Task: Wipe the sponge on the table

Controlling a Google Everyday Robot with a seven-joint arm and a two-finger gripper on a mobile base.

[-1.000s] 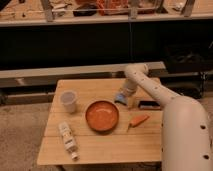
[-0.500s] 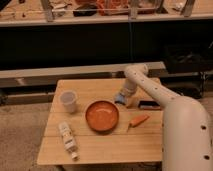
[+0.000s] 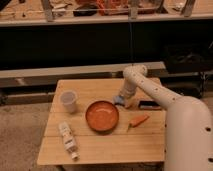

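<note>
The gripper points down at the table's back half, right of centre, its fingers closed on the sponge. The sponge sits on the wood directly under the fingertips, a little blue showing on their left side. Most of it is covered, so its long axis and heading cannot be told. The bowl is just in front and to the left. A black bar lies just right, and a carrot nearer the front. A cup and a lying bottle are well apart on the left.
</note>
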